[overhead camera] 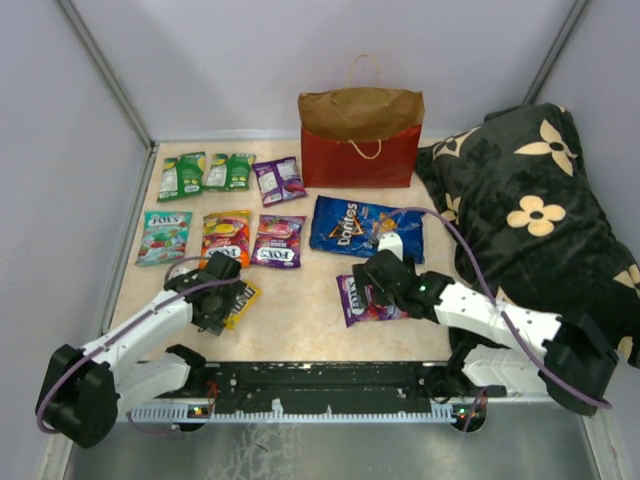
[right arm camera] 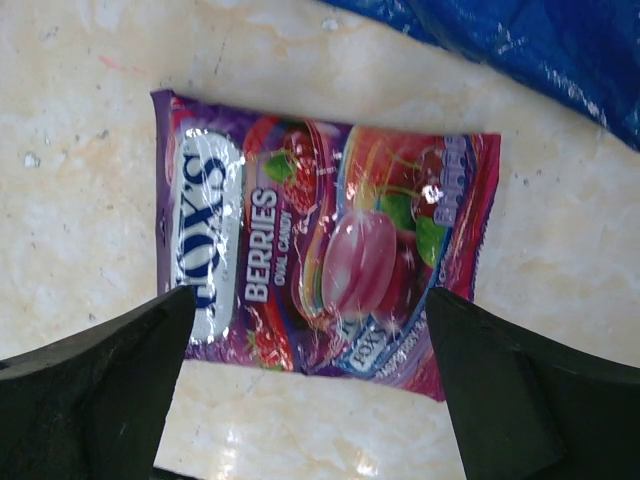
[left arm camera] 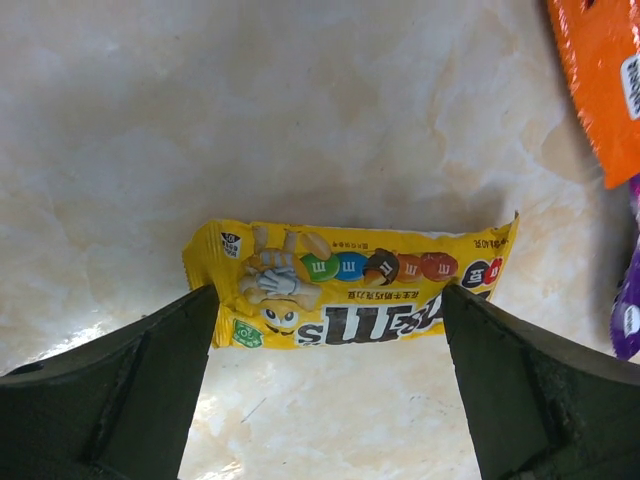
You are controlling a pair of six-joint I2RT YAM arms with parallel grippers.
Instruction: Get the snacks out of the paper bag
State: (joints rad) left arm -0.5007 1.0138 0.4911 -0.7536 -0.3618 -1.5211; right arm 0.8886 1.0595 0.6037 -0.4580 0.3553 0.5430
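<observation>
The paper bag [overhead camera: 360, 135] stands upright at the back of the table, brown above and red below. Snack packets lie flat in rows in front of it: two green [overhead camera: 205, 173], purple [overhead camera: 279, 180], orange [overhead camera: 226, 236] and the blue Doritos bag [overhead camera: 365, 226]. My left gripper [overhead camera: 225, 295] is open just above a yellow M&M's packet [left arm camera: 350, 285], which lies on the table between its fingertips [left arm camera: 190, 330]. My right gripper [overhead camera: 385, 280] is open over a purple Fox's berries packet [right arm camera: 320, 260], also flat on the table. Neither gripper holds anything.
A black pillow with cream flowers [overhead camera: 530, 210] fills the right side, close to my right arm. Grey walls enclose the table on the left, back and right. The orange packet's edge [left arm camera: 600, 80] and the Doritos bag [right arm camera: 520, 50] lie near the grippers.
</observation>
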